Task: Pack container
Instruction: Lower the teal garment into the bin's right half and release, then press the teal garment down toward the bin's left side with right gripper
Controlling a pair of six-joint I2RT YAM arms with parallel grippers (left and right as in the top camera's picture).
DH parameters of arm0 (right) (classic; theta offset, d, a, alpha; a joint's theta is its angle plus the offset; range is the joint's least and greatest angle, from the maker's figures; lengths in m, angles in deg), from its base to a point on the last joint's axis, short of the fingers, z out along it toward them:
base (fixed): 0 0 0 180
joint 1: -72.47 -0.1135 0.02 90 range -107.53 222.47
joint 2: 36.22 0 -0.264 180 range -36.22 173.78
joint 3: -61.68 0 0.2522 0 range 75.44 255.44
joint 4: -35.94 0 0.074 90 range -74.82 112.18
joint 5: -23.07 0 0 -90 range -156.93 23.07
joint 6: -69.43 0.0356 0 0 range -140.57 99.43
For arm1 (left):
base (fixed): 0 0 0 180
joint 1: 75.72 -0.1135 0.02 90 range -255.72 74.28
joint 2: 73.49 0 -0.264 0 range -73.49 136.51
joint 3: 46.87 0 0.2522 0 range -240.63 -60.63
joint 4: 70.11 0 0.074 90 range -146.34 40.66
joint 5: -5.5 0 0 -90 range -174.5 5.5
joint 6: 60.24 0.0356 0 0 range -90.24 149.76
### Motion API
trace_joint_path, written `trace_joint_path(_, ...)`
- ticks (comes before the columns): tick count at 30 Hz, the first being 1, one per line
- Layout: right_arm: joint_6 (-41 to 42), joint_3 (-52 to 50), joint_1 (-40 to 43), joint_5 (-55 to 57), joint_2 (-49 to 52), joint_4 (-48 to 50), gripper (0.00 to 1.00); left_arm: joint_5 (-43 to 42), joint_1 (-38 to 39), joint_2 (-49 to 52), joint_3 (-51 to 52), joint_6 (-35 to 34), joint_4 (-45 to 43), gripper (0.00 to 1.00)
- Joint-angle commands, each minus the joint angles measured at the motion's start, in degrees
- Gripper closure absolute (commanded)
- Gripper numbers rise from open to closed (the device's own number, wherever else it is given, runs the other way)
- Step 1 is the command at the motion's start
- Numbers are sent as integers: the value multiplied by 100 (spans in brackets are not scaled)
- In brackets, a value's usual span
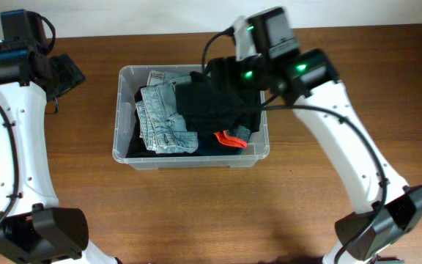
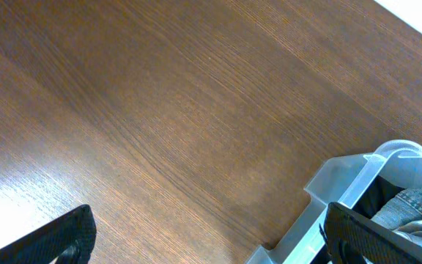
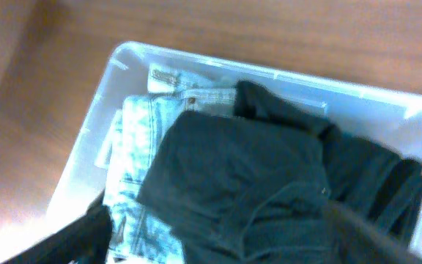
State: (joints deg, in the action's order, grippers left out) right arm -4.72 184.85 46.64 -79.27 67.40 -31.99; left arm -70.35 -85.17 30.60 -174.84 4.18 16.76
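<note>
The clear plastic container [image 1: 120, 110] sits mid-table, holding folded light-blue jeans [image 1: 163, 117], a black garment [image 1: 207, 106] and a small orange item [image 1: 230, 138]. My right gripper [image 1: 222, 73] hovers over the container's back right. In the right wrist view the right gripper [image 3: 226, 235] is open, its fingers spread wide above the black garment [image 3: 247, 169] and the jeans [image 3: 141, 139], gripping nothing. My left gripper [image 1: 68, 73] stays left of the container; the left wrist view shows the left gripper [image 2: 211, 235] open over bare wood, with the container's corner [image 2: 343, 176] by its right finger.
Brown wooden table [image 1: 196, 213] stretches around the container. The table's far edge [image 1: 387, 26] meets a pale wall. The arm bases stand at the front left [image 1: 42, 235] and front right [image 1: 379, 227].
</note>
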Motion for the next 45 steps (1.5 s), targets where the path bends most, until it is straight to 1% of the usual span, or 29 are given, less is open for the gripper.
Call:
trace_joint_path(1, -61, 50, -278, 1147, 94, -9, 41, 22, -9, -114, -35, -55, 7, 1)
trace_joint_path(2, -59, 50, -341, 1272, 144, -9, 50, 20, -9, -114, -35, -52, 7, 1)
trace_joint_path(3, -59, 50, -380, 1329, 184, -9, 56, 20, -9, -114, -35, -55, 7, 1)
trace_joint_path(5, -37, 50, -385, 1320, 280, -7, 71, 22, -9, -114, -35, -55, 7, 1)
trace_joint_path(6, -37, 50, -385, 1305, 321, -9, 81, 22, -9, -114, -35, -55, 7, 1)
trace_joint_path(8, -39, 50, -385, 1303, 426, -7, 96, 22, -9, -114, -35, -55, 7, 1)
trace_joint_path(19, 111, 50, -627, 1259, 1062, 131, 96, 22, -9, -114, -35, -55, 7, 1)
trace_joint_path(22, 151, 50, -710, 1261, 1294, 39, 96, 22, -9, -114, -35, -55, 7, 1)
trace_joint_path(26, 415, 48, -791, 1263, 1613, -236, 96, 20, -9, -114, -35, -55, 7, 0)
trace_joint_path(35, 437, 39, -901, 1283, 2374, -496, 96, 20, -9, -114, -35, -55, 7, 1)
trace_joint_path(40, 433, 72, -1032, 1329, 2315, -479, 96, 20, -9, -114, -35, -55, 7, 0)
trace_joint_path(45, 433, 330, -1104, 1587, 1967, -654, 96, 20, -9, -114, -35, -55, 7, 1)
